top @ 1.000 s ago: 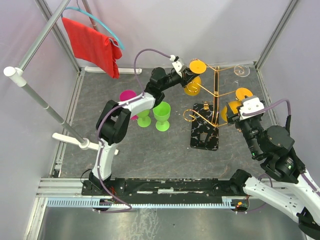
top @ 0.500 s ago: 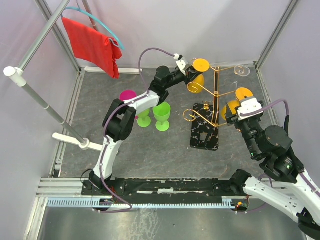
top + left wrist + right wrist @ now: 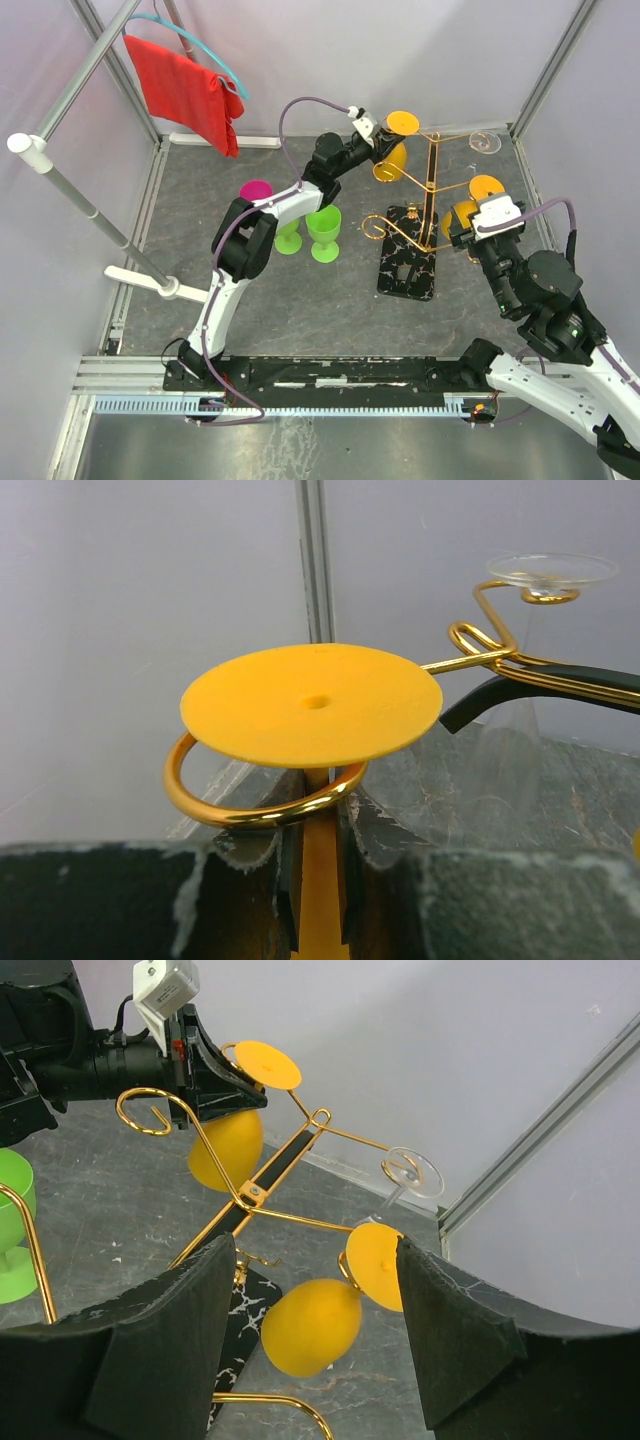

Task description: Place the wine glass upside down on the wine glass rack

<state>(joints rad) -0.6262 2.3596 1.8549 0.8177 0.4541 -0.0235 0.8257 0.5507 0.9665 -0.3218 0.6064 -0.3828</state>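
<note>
My left gripper [image 3: 374, 143] [image 3: 320, 840] is shut on the stem of an upside-down yellow wine glass [image 3: 390, 160] [image 3: 225, 1148]. Its round foot [image 3: 312, 702] is on top. A gold curl [image 3: 250, 808] of the wine glass rack [image 3: 430, 190] runs just under that foot and across the front of the stem. The rack's black veined base [image 3: 408, 268] stands mid-table. A second yellow glass [image 3: 465, 215] [image 3: 310, 1325] hangs upside down from the rack's right arm. My right gripper [image 3: 480, 228] [image 3: 315, 1260] is open just in front of it, apart from it.
A clear glass [image 3: 484, 141] [image 3: 415, 1172] hangs at the rack's far right arm. Two green glasses [image 3: 323, 232] and a pink one [image 3: 255, 190] stand upright left of the rack. A red cloth [image 3: 185, 90] hangs on a white pole stand at far left.
My left gripper has carried the yellow glass a little right and farther back, onto the rack's curled arm. The right gripper has hardly moved.
</note>
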